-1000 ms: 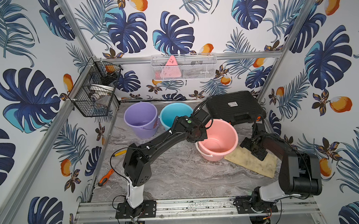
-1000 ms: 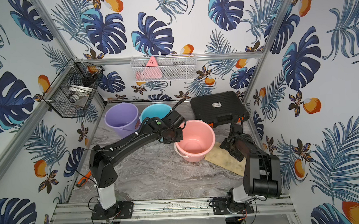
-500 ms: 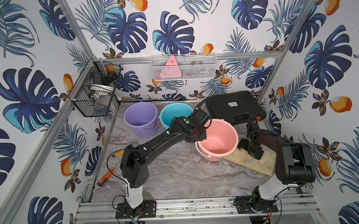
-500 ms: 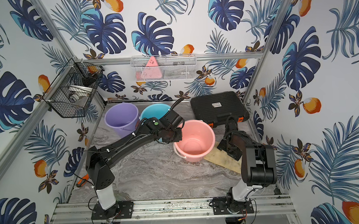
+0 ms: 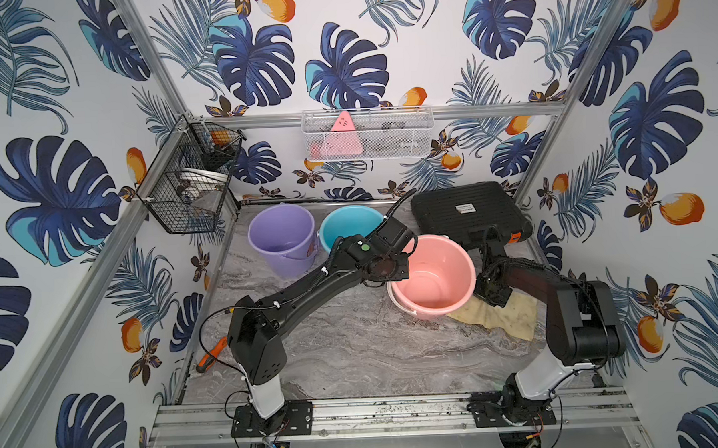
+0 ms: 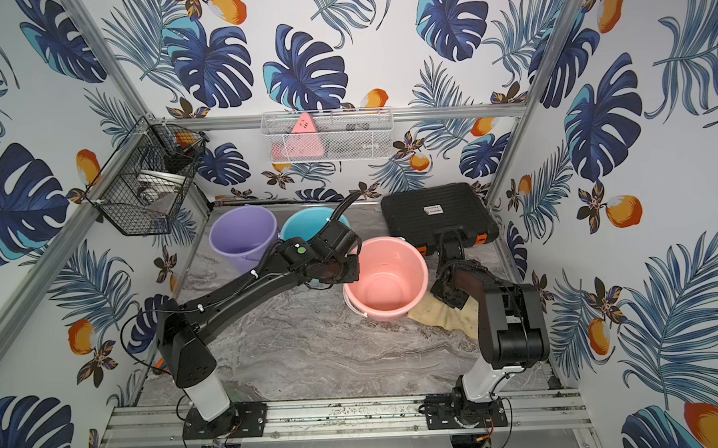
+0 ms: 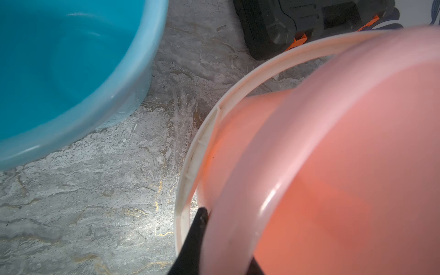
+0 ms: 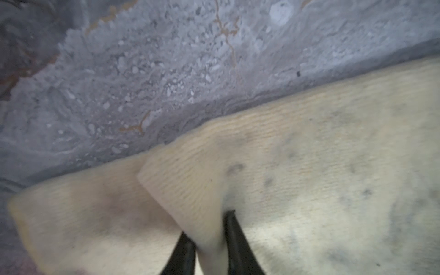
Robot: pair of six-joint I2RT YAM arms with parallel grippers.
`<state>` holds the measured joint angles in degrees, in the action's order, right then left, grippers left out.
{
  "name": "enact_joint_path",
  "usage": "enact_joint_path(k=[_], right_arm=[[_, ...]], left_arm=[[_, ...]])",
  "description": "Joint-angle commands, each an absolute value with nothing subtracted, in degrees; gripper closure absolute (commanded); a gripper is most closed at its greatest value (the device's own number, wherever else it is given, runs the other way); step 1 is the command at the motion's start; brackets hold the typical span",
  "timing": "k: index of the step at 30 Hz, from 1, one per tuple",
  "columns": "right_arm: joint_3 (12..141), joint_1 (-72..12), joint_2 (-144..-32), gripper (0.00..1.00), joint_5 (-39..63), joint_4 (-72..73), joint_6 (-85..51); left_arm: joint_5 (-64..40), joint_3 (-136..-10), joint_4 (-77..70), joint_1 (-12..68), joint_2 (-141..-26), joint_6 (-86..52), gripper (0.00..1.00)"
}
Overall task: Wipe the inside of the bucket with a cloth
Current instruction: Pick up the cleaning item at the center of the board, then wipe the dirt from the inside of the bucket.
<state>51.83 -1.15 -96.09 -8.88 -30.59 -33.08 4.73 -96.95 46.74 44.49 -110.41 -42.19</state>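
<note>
- The cloth (image 5: 505,317) (image 6: 446,317) (image 8: 321,178), pale tan-yellow with faint grey spots, lies outside the pink bucket (image 5: 432,309) (image 6: 388,311) (image 7: 345,142), on the marbled tabletop (image 5: 354,350) on the side toward the right arm's base. One corner reaches the bucket's foot; whether it runs under cannot be told.
- The right gripper (image 5: 492,299) (image 6: 449,299) (image 8: 210,242) is down on the end of the cloth nearest the bucket. In the right wrist view its two black fingers (image 8: 235,238) are pressed in on a raised fold of the cloth, pinching it between them, while the rest lies flat on the tabletop.
- The pink bucket stands upright with its mouth open upward, and its inside shows bare in both top views. Its white handle (image 7: 202,142) hangs down around the outside.
- The left gripper (image 5: 397,270) (image 6: 349,271) (image 7: 228,238) sits at the bucket's rim on the side away from the cloth. Its fingers pinch the bucket's wall, one outside (image 7: 197,238) and one inside.
- The blue bucket (image 5: 349,225) (image 7: 59,71) stands near the pink bucket, behind the left gripper, apart from it.
- The purple bucket (image 5: 281,236) stands beyond the blue bucket, farther from the pink bucket.
- A closed black case (image 5: 469,216) (image 7: 297,21) lies behind the pink bucket, just beside its far rim.
- An orange-handled tool (image 5: 211,354) lies well apart from the pink bucket, at the tabletop's edge beside the left arm.
</note>
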Motion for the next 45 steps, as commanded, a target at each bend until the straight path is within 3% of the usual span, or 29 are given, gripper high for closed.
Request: enact_joint_path(k=[1, 6, 16, 20, 28, 35, 45], right_arm=[[49.99, -0.97, -98.12, 1.00, -5.71, -36.66, -33.05], [48.39, 0.37, -95.54, 1.00, -1.66, -33.10, -33.06], [46.12, 1.67, -64.53, 1.00, -2.09, -29.58, -30.35], [48.66, 1.67, -57.86, 1.00, -2.63, -31.13, -28.73], [55.55, 1.43, -49.10, 1.00, 9.30, -32.89, -24.11], [64.54, -3.26, -49.89, 1.00, 21.14, -34.90, -20.81], [66.22, -21.16, -60.73, 1.00, 11.07, -34.43, -17.42]], left_arm=[[5.19, -96.57, 43.63, 44.51, -109.70, -41.97, 1.00], [5.15, -95.91, 43.60, 44.47, -109.73, -42.12, 1.00], [9.28, -90.45, 37.18, 45.52, -108.36, -39.72, 1.00], [13.36, -91.57, 38.11, 46.49, -109.70, -39.06, 1.00], [18.47, -92.46, 37.12, 47.53, -112.04, -39.84, 1.00], [20.88, -92.77, 34.05, 48.25, -114.30, -40.76, 1.00], [15.97, -95.11, 31.76, 48.34, -115.72, -41.91, 1.00]])
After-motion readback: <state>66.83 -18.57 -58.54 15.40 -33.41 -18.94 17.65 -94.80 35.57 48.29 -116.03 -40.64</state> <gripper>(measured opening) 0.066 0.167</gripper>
